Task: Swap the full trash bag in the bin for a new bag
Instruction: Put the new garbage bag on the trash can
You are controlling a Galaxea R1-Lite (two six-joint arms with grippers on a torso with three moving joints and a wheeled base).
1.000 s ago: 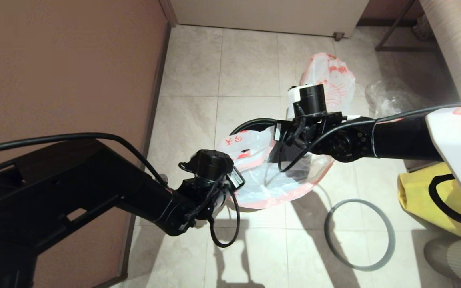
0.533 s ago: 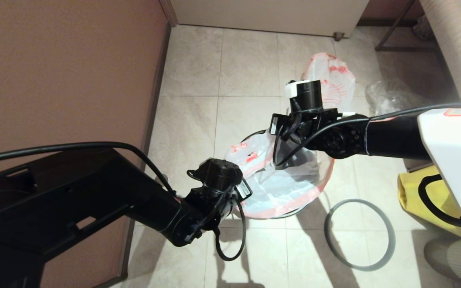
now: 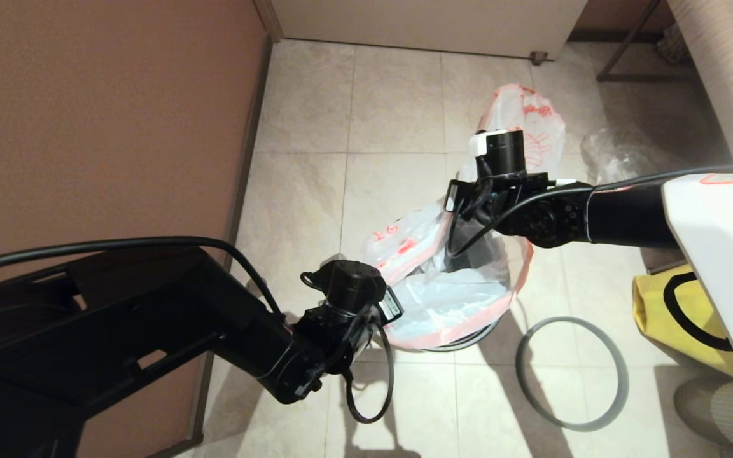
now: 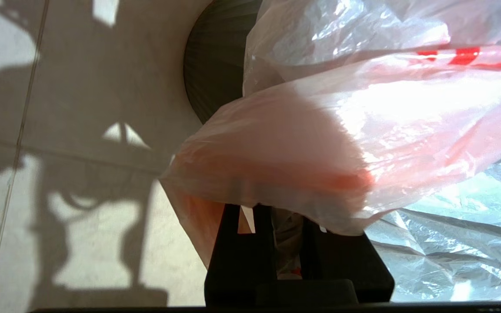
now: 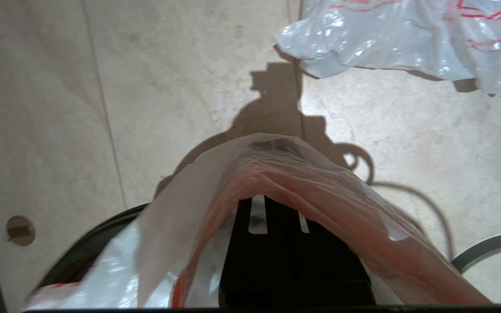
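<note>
We have the new bag [image 3: 443,299] draped over the bin [image 3: 462,344], its mouth stretched between both grippers: left gripper [image 4: 285,226] fingers clamped on the near edge, right gripper [image 5: 276,217] fingers apparently gripping the far edge. The full trash bag [image 3: 529,124] lies beyond the bin; the grey ring [image 3: 570,375] beside it awaits refitting.

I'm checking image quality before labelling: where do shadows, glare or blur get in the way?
Head view: hard arm shadows on the floor by the grey ring. Left wrist view: glare on the new bag, part shaded. Right wrist view: bin edge smeared; arm shadow beside the full bag.
</note>
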